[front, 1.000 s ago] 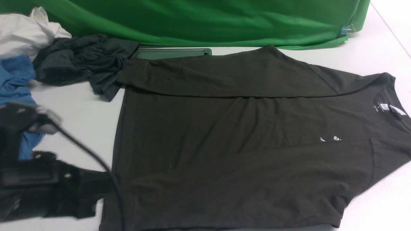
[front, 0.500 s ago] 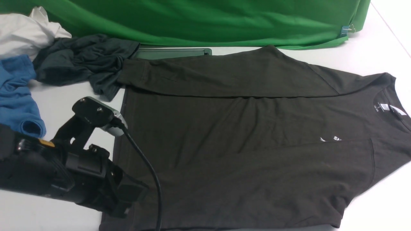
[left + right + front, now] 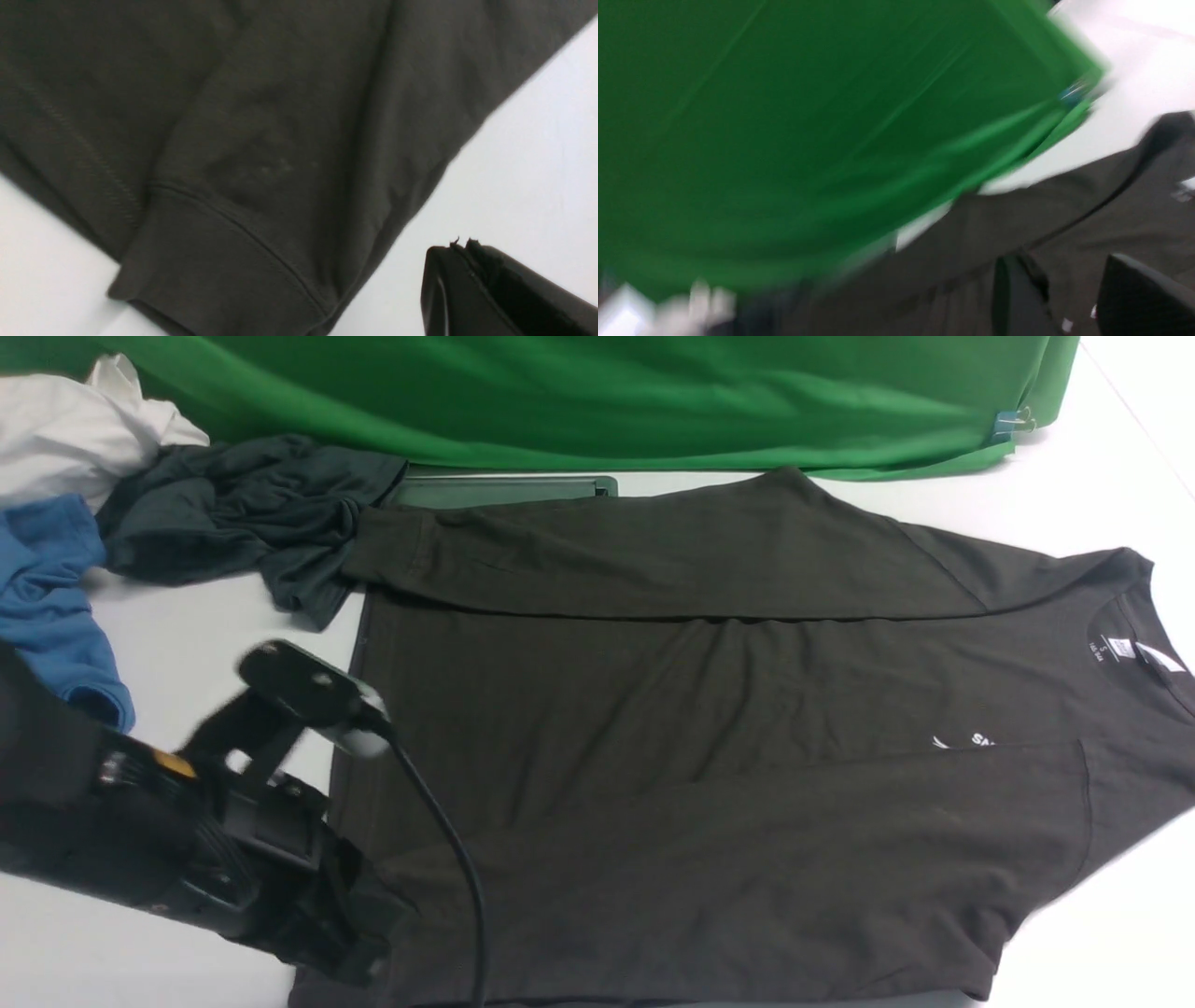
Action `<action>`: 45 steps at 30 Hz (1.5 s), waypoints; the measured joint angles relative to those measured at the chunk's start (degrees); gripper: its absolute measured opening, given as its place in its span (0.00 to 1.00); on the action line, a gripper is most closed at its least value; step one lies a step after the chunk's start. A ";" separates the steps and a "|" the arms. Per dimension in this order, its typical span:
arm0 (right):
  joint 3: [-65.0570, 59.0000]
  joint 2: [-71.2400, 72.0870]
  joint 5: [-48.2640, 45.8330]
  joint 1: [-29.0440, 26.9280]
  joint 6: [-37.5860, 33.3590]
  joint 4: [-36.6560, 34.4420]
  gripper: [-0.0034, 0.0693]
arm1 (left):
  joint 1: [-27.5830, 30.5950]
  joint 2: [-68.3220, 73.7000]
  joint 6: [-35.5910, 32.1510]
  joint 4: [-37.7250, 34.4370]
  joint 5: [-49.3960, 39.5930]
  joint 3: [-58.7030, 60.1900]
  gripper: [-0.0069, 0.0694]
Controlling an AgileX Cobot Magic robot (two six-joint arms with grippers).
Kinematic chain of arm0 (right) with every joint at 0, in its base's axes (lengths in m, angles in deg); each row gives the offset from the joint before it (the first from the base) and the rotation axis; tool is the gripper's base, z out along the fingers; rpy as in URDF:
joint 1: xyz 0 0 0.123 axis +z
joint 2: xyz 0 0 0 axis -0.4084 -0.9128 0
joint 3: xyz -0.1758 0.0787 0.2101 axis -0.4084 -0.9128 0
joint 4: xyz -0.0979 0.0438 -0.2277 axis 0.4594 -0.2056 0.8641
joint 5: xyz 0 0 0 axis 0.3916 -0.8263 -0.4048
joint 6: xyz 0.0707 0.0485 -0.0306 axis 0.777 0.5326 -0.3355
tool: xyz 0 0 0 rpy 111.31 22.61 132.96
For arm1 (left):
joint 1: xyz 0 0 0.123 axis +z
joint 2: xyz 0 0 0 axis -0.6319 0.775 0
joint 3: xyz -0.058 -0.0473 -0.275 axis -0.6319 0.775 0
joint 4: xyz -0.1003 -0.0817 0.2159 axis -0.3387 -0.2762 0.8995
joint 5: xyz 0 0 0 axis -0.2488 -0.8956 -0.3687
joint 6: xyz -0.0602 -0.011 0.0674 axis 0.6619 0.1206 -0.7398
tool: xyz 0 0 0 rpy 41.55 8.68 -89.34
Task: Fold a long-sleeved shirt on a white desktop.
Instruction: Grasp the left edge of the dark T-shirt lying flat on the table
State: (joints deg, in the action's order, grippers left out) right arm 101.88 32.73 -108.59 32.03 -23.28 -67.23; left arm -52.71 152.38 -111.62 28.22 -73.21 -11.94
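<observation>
Front view, dark shirt [image 3: 747, 691], left gripper [image 3: 397, 907] closed and empty, right gripper [image 3: 1064, 280] partly open, empty.

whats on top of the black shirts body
Both sleeves lie folded across the shirt; the near one partly covers the white chest print. Whatever is beneath them can't be seen.

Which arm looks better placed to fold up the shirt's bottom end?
Probably the left: its tool is beside the hem end of the shirt, while the right arm isn't in the front view.

shirt [image 3: 728, 896]: matt cloth | desktop [image 3: 215, 672]: smooth, white
</observation>
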 joint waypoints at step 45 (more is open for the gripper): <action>27.11 -21.76 -27.56 32.71 -25.18 0.45 0.38 | -0.67 22.21 -14.61 17.32 13.74 -6.19 0.42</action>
State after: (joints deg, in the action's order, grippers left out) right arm 128.99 10.97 -136.15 64.74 -48.46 -66.77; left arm -53.38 174.59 -126.22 45.55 -59.47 -18.13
